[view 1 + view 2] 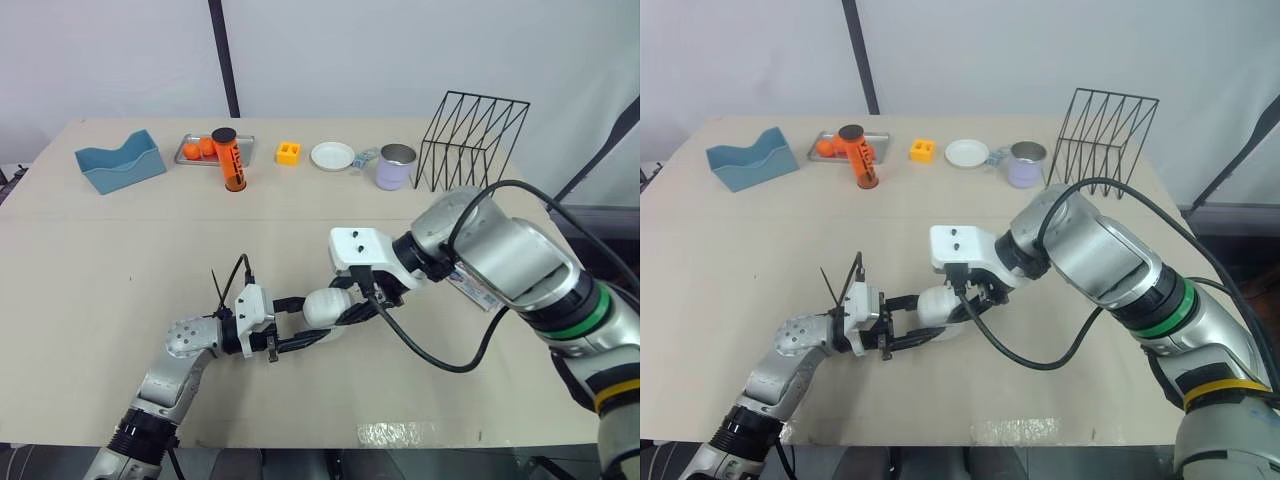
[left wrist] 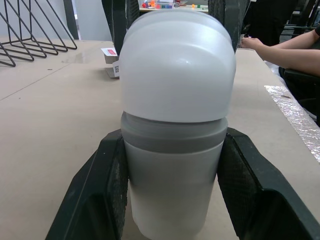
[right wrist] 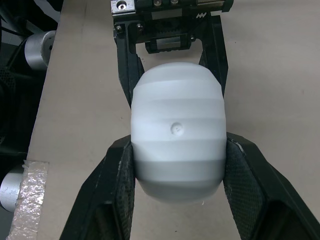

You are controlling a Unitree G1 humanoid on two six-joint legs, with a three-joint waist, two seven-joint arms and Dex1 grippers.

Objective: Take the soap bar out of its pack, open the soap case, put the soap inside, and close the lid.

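Open tabletop [image 1: 100, 300] surrounds the soap case [image 1: 325, 306], near the front edge. My left gripper [image 2: 172, 150] and right gripper [image 3: 177, 150], meeting from opposite ends, both clamp it.

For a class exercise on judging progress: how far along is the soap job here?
Done: unclear. The pack lies on the table beyond the case; whether the case is filled yet I cannot tell. In hand: the left gripper clamps the case at its base, the right gripper its lid. A grey band between lid and base suggests the lid is not fully seated. Left: at least closing it.
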